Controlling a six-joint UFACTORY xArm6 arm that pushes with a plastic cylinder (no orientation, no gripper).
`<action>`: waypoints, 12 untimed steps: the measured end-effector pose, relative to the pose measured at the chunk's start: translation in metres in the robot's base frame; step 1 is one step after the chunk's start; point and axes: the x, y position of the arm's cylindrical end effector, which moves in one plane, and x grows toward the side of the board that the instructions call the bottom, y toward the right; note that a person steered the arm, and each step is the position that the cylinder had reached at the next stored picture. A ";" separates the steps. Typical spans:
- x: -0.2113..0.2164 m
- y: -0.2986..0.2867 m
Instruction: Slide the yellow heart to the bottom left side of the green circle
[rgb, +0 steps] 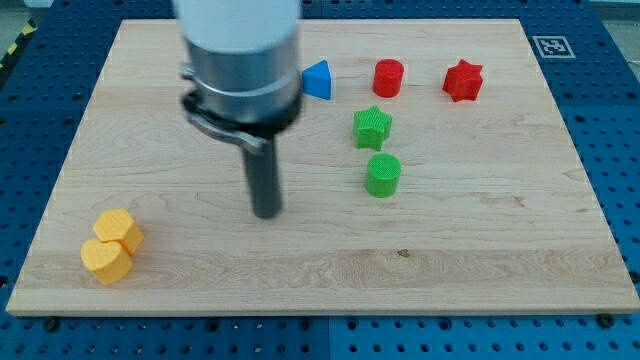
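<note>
My tip (266, 212) stood on bare board.
It touched nothing (no jaws to open): yellow heart (106, 259) at eight o'clock, green circle (382, 175) at two.

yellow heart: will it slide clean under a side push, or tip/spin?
The yellow heart looks squat and flat-based, so tipping seems unlikely. Its lobed outline may make it spin under an off-centre push from my tip. It touches the other yellow block, which would probably get dragged along.
</note>
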 end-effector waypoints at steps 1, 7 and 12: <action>-0.018 -0.095; 0.095 -0.199; 0.093 -0.108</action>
